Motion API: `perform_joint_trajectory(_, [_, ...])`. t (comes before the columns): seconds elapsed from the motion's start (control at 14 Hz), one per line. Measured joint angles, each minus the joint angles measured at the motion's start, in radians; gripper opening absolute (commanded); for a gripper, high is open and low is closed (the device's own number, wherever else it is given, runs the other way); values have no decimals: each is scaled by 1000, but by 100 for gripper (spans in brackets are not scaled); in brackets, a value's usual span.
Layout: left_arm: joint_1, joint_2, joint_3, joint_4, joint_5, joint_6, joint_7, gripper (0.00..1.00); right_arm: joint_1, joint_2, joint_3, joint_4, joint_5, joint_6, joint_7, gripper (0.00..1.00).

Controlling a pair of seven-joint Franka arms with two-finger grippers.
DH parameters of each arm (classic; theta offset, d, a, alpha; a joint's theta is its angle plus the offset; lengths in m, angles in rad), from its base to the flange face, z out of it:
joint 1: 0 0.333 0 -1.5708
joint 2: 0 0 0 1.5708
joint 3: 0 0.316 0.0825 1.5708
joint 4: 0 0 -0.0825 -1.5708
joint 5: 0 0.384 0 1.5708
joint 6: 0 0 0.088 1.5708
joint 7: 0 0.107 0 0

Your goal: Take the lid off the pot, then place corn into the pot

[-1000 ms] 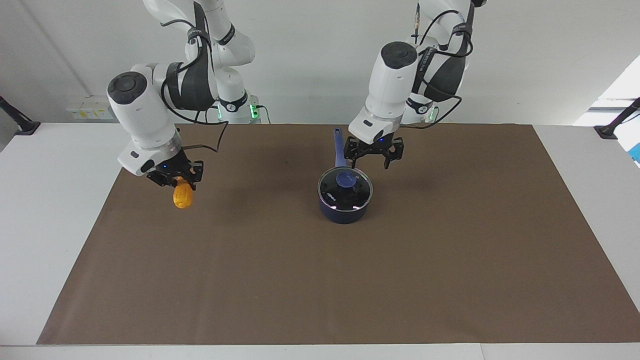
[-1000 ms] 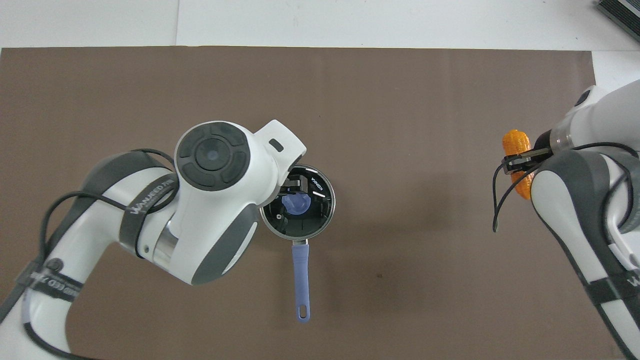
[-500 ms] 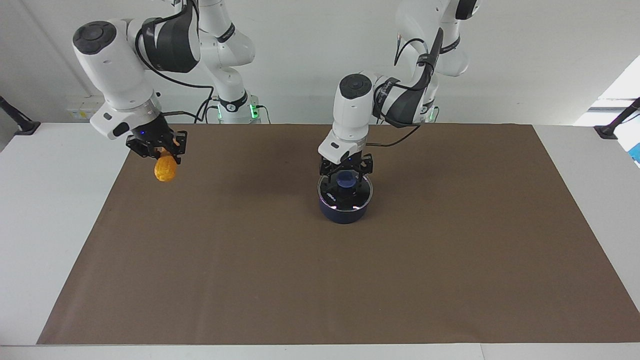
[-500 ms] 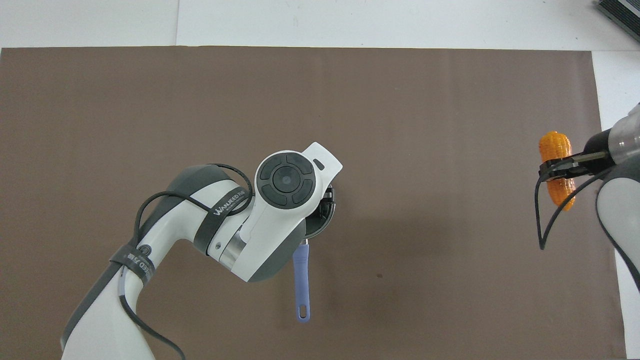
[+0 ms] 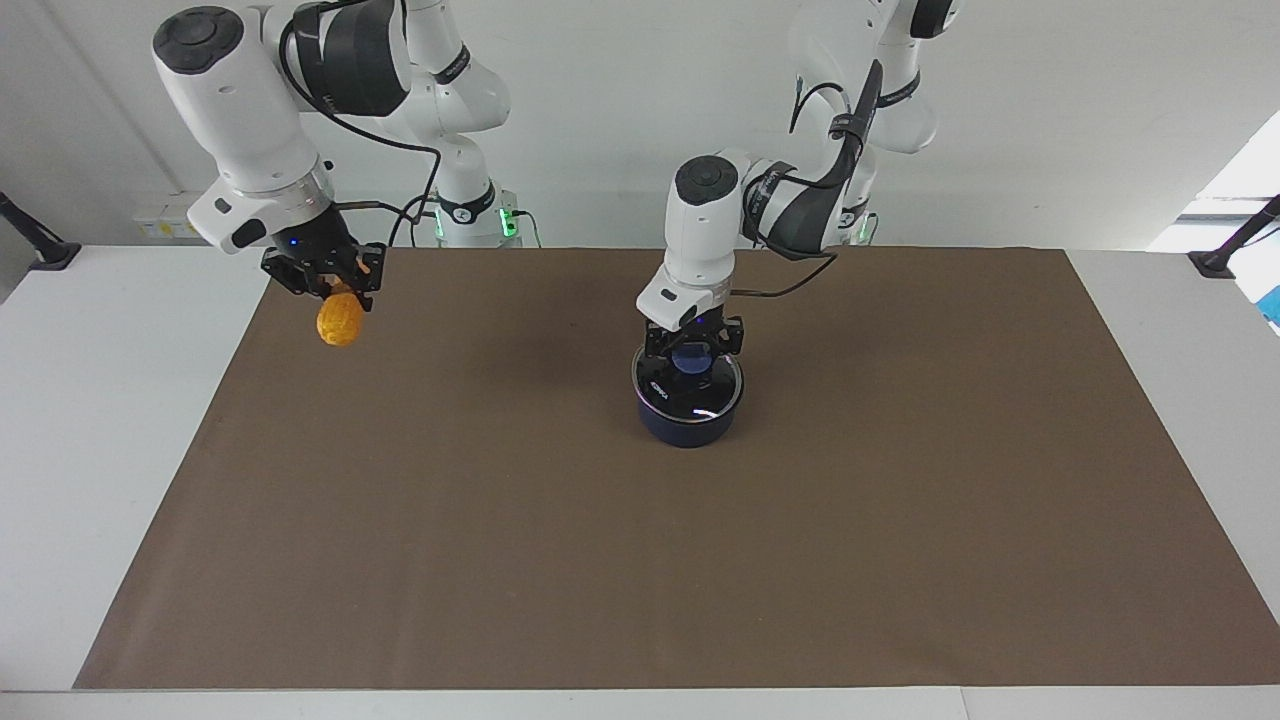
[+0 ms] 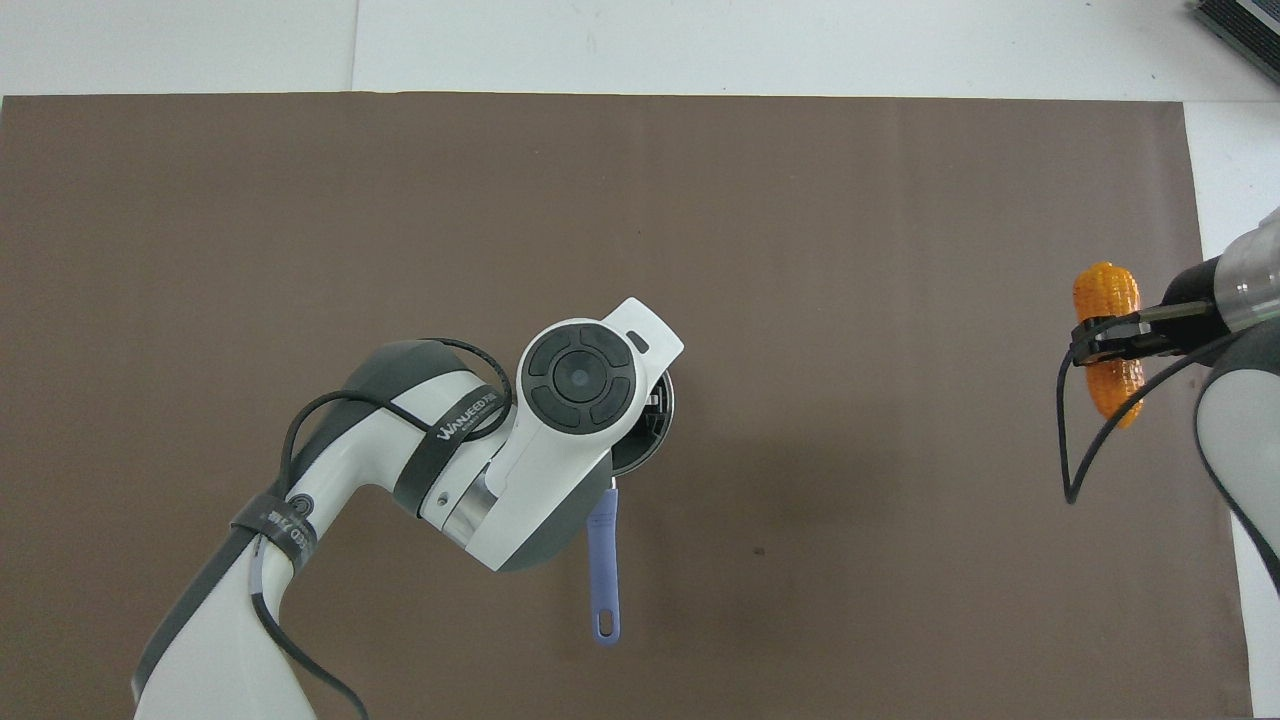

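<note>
The navy pot [image 5: 688, 425] stands mid-mat with the glass lid [image 5: 692, 397] on it. Its long blue handle [image 6: 603, 560] points toward the robots. My left gripper [image 5: 693, 358] is down on the lid, fingers closing on either side of the blue knob [image 5: 691, 360]. In the overhead view the left wrist covers the knob, and only part of the lid's rim [image 6: 657, 440] shows. My right gripper [image 5: 335, 292] is shut on the orange-yellow corn [image 5: 340, 322] and holds it in the air over the mat's edge at the right arm's end; the corn also shows in the overhead view [image 6: 1104, 288].
A brown mat [image 5: 640, 560] covers most of the white table [image 5: 100, 420]. A dark object [image 6: 1240, 25] lies at the table's corner farthest from the robots, at the right arm's end.
My left arm swung over the pot and lowered onto the lid's knob, and its fingers are closing on it. My right arm lifted the corn higher and moved it toward its own end of the table.
</note>
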Motion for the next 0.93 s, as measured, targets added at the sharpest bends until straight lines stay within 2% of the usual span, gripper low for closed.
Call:
perform_joint_trajectory(0.36, [0,-8,6,3,34,-1,0,0,0,0,10,0,1,-1,10,0])
perform_joint_trajectory(0.64, [22,-71,29,19,35,-40,3,0,6,0,98,4,2,-1,134,0])
perform_joint_trajectory(0.93, [130,-156,36,17,34,-117,86,0,10,31,197,2,3,30,257,0])
